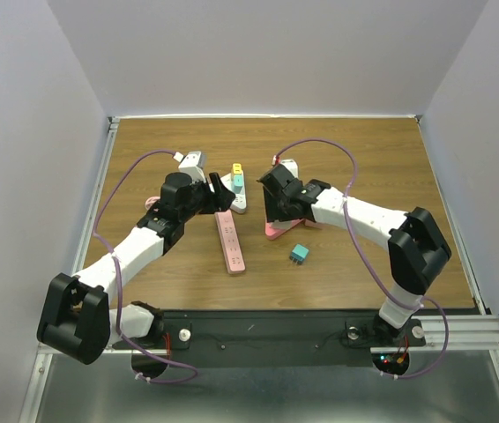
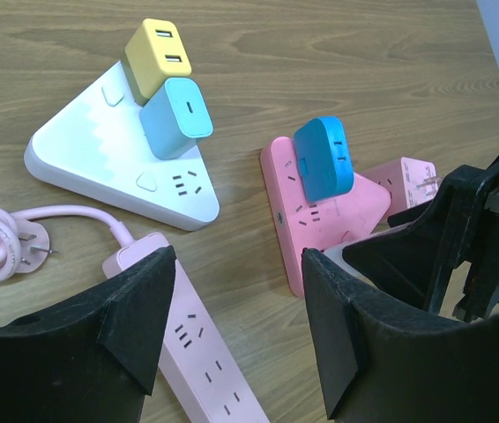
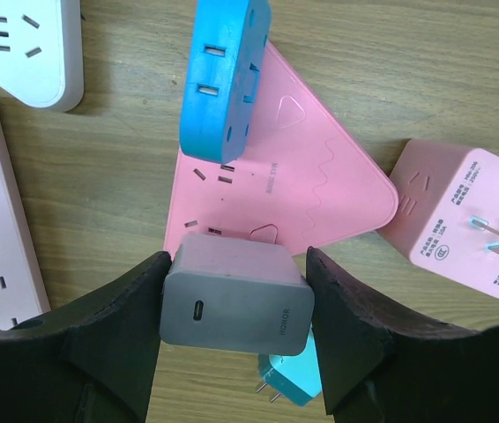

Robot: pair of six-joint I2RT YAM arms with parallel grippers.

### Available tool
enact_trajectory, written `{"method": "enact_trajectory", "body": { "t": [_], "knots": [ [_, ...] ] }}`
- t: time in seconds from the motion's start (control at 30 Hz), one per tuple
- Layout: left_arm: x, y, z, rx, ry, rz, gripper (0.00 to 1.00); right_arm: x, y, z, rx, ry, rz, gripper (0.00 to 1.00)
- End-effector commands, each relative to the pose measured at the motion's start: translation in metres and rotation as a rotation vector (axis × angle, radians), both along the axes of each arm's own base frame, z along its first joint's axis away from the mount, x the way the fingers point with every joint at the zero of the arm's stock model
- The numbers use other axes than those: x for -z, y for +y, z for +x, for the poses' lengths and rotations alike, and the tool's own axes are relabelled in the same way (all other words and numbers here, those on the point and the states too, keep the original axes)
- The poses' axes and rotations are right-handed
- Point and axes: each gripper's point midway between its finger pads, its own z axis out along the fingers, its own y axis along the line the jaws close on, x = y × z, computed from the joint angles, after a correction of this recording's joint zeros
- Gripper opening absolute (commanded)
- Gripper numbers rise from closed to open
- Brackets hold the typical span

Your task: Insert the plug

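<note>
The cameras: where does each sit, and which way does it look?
Top external: above and behind, looking down at the table; left arm and right arm show.
Left wrist: on the left arm, facing the white triangle strip; open left tool shows.
Right wrist: on the right arm, facing the pink triangle strip; right tool grips a grey charger.
Both wrist views share the pink triangle strip's blue adapter.

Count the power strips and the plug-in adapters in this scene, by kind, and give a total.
Power strips: 3 (white triangle, pink triangle, long pink strip).
Adapters: 6 (yellow, light blue, blue, teal, pink cube, grey charger held in the right gripper).
Total: 9.
</note>
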Motion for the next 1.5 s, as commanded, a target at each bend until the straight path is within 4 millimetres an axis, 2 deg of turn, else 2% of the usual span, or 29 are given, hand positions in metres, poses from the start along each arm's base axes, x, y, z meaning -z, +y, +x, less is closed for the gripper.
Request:
{"method": "enact_trajectory", "body": {
  "t": [0.0, 0.3, 0.53, 0.83, 1.0, 1.47],
  "knots": [
    [-0.01, -0.001, 0.004, 0.005, -0.042, -0.021, 0.7, -0.027, 0.015, 0.02, 0.009, -0.11, 0.031, 0.0],
    [-0.01, -0.001, 0.003, 0.008, -0.048, -0.02, 0.7, -0.033, 0.008, 0.023, 0.029, -0.156, -0.016, 0.0],
    [-0.008, -0.003, 0.003, 0.017, -0.045, -0.02, 0.7, -0.033, 0.011, 0.022, 0.021, -0.158, -0.013, 0.0],
    [-0.01, -0.003, 0.002, 0.024, -0.051, -0.022, 0.7, -0.021, 0.016, 0.014, -0.01, -0.131, -0.032, 0.0],
    [-0.01, -0.004, 0.001, 0.03, -0.053, -0.024, 0.7, -0.016, 0.011, 0.014, 0.002, -0.138, -0.062, 0.0],
    [-0.012, -0.006, -0.001, 0.043, -0.059, -0.03, 0.7, -0.028, 0.002, 0.017, 0.015, -0.189, -0.108, 0.0]
  ]
}}
